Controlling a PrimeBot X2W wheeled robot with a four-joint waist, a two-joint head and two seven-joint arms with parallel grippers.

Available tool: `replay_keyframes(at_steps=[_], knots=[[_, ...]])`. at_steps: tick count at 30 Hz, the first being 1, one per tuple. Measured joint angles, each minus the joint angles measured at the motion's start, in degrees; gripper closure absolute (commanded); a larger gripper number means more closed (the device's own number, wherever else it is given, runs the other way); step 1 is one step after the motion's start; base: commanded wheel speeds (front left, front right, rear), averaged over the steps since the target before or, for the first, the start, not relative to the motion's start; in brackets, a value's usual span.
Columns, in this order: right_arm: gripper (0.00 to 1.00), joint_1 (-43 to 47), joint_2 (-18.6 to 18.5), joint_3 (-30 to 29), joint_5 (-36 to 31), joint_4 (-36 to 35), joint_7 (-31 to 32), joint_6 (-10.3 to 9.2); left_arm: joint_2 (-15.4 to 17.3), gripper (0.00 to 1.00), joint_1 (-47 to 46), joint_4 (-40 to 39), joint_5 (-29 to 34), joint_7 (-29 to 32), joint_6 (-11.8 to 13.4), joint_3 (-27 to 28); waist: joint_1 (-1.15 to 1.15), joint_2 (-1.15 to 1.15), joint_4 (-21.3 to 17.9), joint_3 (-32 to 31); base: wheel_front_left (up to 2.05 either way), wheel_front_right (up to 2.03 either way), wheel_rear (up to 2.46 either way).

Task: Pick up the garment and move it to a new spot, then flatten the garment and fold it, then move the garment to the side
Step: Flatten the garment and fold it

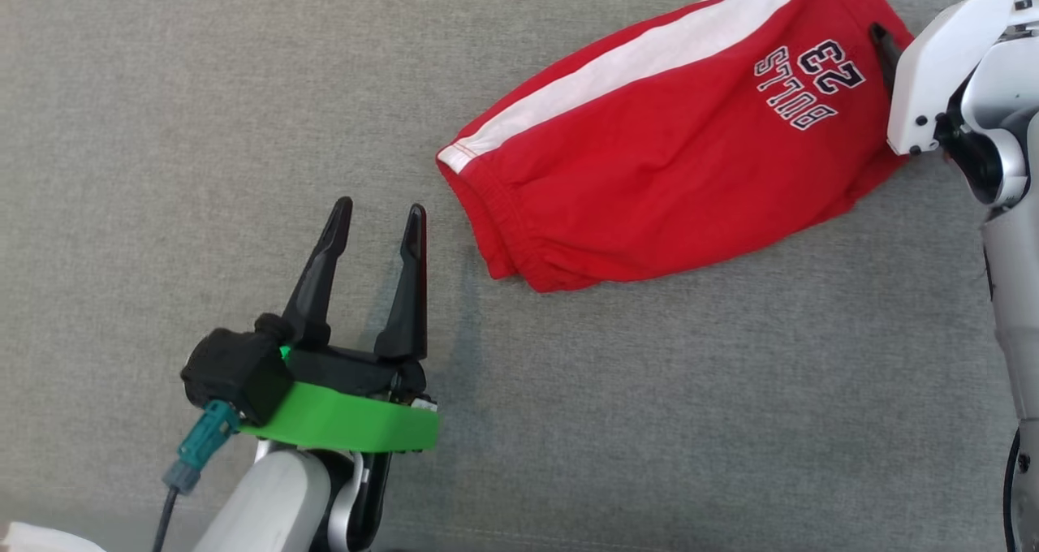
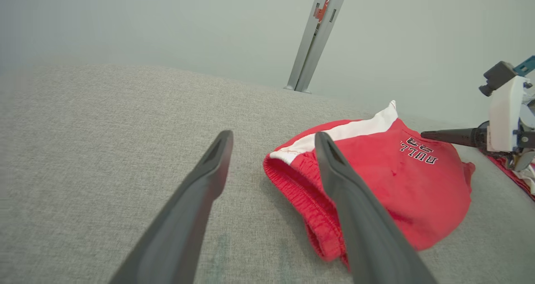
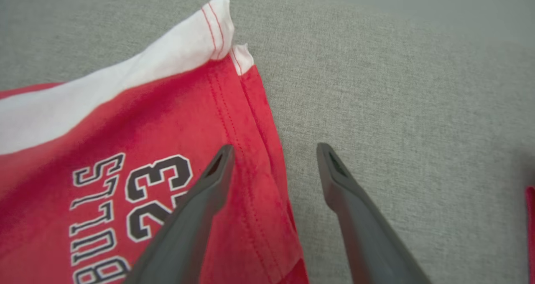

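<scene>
1. Left gripper [image 1: 381, 206]: at 7 o'clock in the head view. 2 dark fingers stand spread with nothing between them, above the grey fabric surface [image 1: 162, 130], near the garment's waistband but apart from it.
2. Garment [image 1: 674, 154]: 1 pair of red shorts with a white side stripe and a "BULLS 23" print. Lies flat on the surface at 1 o'clock, elastic waistband toward 7 o'clock.
3. Right gripper [image 3: 274, 149]: at 2 o'clock. Fingers spread and empty, 1 over the garment's hem, 1 over bare surface. Contact cannot be told.
</scene>
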Motion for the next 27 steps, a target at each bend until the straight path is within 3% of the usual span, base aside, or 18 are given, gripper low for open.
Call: replay_keyframes(at_steps=[6, 7, 8, 18, 27], knots=[[0.0, -2.33, 1.44, -2.81, -3.02, 7.17, 0.03, 0.0, -5.1, 0.0, 3.83, 1.47, 5.21, -0.04, -4.76, 4.31, 0.0, 0.0, 2.07, 0.43, 0.0, 0.0, 0.0], [0.77, -2.7, 2.02, -3.56, -2.58, 8.14, 0.34, -0.03, -5.78, 0.0, 4.38, 1.99, 5.78, -0.03, -5.64, 5.04, 0.0, 0.0, 2.32, 0.37, 0.0, 0.0, 0.0], [1.0, -2.8, 2.6, -4.47, -1.75, 8.81, 0.23, -0.03, -6.37, 0.0, 4.95, 2.4, 6.36, -0.04, -6.5, 5.69, 0.0, 0.0, 2.47, 0.19, 0.0, 0.0, 0.0], [1.0, 4.2, 3.9, -11.22, 4.68, 8.75, -8.86, 0.04, -9.48, 0.0, 13.35, 4.64, 10.47, -0.04, -11.83, 13.66, 0.0, 0.0, 0.59, -3.9, 0.0, 0.0, 0.0], [1.0, 11.47, 1.68, -18.82, 7.38, 5.21, -11.59, 0.03, -10.37, 0.0, 18.13, 5.31, 12.79, -0.04, -14.12, 17.71, 0.0, 0.0, -2.94, -9.6, 0.0, 0.0, 0.0]])
